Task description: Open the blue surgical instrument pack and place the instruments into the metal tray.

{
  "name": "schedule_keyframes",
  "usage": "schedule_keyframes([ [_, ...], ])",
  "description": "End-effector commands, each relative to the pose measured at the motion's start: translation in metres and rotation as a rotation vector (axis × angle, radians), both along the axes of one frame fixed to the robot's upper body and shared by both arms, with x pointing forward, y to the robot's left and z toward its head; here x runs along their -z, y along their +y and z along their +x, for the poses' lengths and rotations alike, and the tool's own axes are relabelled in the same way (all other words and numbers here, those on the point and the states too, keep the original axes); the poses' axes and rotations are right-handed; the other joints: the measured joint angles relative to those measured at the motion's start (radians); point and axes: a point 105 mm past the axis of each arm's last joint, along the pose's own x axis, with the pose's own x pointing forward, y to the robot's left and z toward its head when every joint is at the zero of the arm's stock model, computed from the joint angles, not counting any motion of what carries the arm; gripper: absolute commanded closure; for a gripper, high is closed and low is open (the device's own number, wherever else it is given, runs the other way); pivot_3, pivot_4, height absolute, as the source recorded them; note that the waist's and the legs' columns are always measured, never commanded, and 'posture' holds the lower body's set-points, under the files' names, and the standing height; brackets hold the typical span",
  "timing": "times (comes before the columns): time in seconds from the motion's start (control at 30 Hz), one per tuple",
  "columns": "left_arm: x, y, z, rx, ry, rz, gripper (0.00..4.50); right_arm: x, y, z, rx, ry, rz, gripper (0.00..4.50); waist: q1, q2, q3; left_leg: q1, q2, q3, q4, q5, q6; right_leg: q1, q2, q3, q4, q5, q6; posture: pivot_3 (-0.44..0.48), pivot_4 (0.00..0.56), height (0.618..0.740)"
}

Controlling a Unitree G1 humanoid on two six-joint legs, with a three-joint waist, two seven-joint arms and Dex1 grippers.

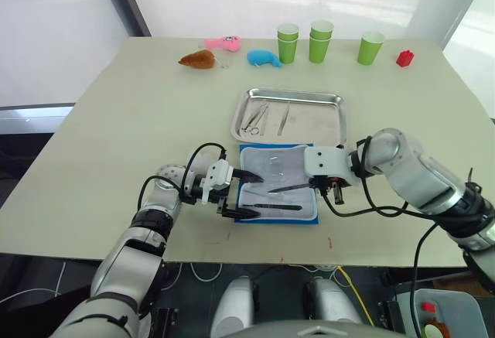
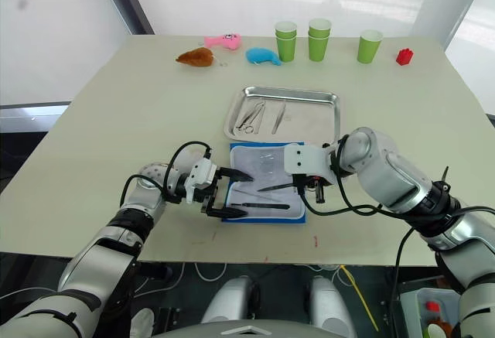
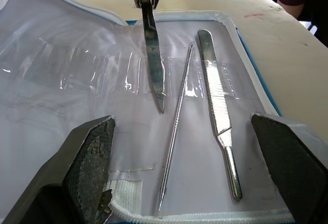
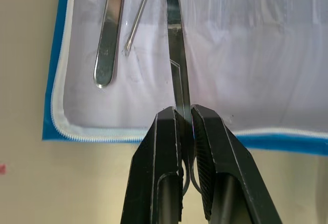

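left arm: reaches forward and inward, low over the table; left gripper [image 1: 238, 194] fingers [image 3: 87, 157] spread wide apart, holding nothing. right arm: elbow bent, forearm crossing inward toward the left; right gripper [image 4: 185, 131] fingers closed on scissors [image 4: 177, 75], pinched near the handle.

Bright daylight from rear windows, soft shadows, glare on plastic sleeves

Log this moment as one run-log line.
stage: unloading open blue pack | right end effector: shut on scissors | left end effector: open at pack edge | left on lining: probe, handle tool | metal tray: holds several instruments
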Motion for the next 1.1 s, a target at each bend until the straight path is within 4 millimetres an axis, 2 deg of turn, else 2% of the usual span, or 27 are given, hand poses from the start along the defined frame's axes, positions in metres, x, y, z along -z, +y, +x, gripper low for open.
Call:
schedule_keyframes([
  [0.03,0.044,0.000,-0.030,0.063,0.195,0.102,0.00,-0.022,-0.010,0.001,0.003,-0.066,0.016,4.43,0.000,0.000,0.000,0.000,0.000,0.000,0.000,0.000,0.000,0.000,0.000,0.000,0.000,0.000,0.000,0.000,0.150,0.740],
  [0.37,0.046,-0.002,-0.032,0.067,0.202,0.103,0.00,-0.046,-0.040,-0.003,0.061,-0.087,0.013,4.43,0.002,0.002,0.000,0.000,0.000,0.000,0.000,0.000,0.000,0.000,0.000,0.000,-0.002,-0.001,0.000,0.000,0.150,0.740],
  [0.5,0.047,-0.003,-0.032,0.067,0.204,0.100,0.00,-0.065,-0.046,0.007,0.137,-0.107,0.152,4.43,0.003,0.003,0.000,0.000,0.000,0.000,-0.001,0.000,0.000,0.000,0.000,0.000,-0.002,-0.001,0.000,0.000,0.150,0.740],
  [0.63,0.048,-0.004,-0.033,0.069,0.206,0.098,0.00,-0.085,-0.046,0.034,0.289,-0.159,0.373,4.43,0.003,0.004,-0.001,0.000,0.000,0.001,-0.001,0.000,0.000,0.000,0.000,0.001,-0.002,-0.001,-0.001,0.000,0.150,0.740],
  [0.8,0.049,-0.006,-0.033,0.072,0.207,0.095,0.00,-0.092,-0.043,0.068,0.512,-0.187,0.599,4.43,0.006,0.006,-0.002,-0.001,-0.001,0.001,-0.001,0.000,0.000,0.000,0.000,0.002,-0.003,0.001,-0.002,0.000,0.150,0.740],
  [0.93,0.049,-0.006,-0.033,0.072,0.206,0.095,0.00,-0.088,-0.036,0.092,0.706,-0.172,0.732,4.43,0.008,0.007,-0.002,-0.001,-0.002,0.000,-0.001,0.000,0.001,0.000,0.000,0.003,-0.003,0.002,0.000,0.000,0.150,0.740],
  [1.1,0.050,-0.005,-0.034,0.069,0.205,0.096,0.00,-0.068,-0.016,0.118,0.896,-0.143,0.797,4.43,0.003,0.009,-0.003,-0.002,-0.003,-0.001,-0.001,0.000,0.001,0.001,0.000,0.004,-0.002,0.002,0.001,0.000,0.150,0.740],
])
